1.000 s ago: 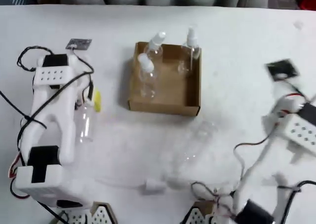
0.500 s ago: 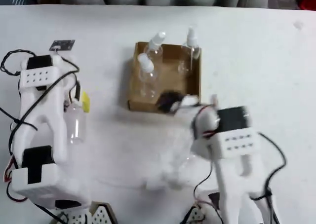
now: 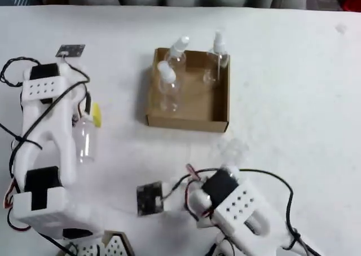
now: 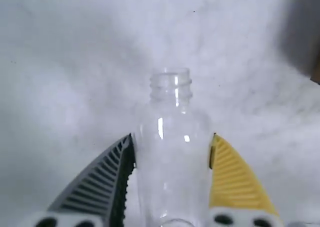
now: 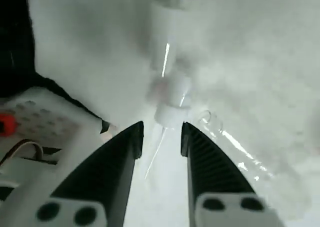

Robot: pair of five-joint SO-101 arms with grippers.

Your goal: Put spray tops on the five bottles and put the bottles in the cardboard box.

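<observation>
left of the brown cardboard box point(image 3: 189, 122), my left gripper point(image 4: 171, 147) is pinching a clear plastic bottle with a bare threaded neck point(image 4: 171, 102), its grey and yellow fingers pressed against the bottle's 2 sides. down at the near side of the white table point(image 3: 293, 70), my right gripper point(image 5: 160, 129) has its black fingers spread. a white spray top point(image 5: 170, 109) lies on the table just past the tips, with its thin dip tube running back between them; nothing is gripped there.

by my count 3 of 5 are done: 3 clear bottles with white spray tops point(image 3: 167, 84) stand in the box, 2 along the back wall and 1 at the left side. the bottle in my left gripper has no top yet, and i judge the right one is after that top. a faint clear shape point(image 3: 231, 149) on the table just in front of the box's near right corner looks like bottle 5, uncapped as far as i can tell.

for room: the right and near part of the box has bare floor, enough i think for 2 more. open table lies between my 2 arms for bringing top and neck together. the tight spots are the loose bottle, which sits between my right arm and the box and could roll if bumped, and the black cables point(image 3: 271, 180) looping around that arm.
</observation>
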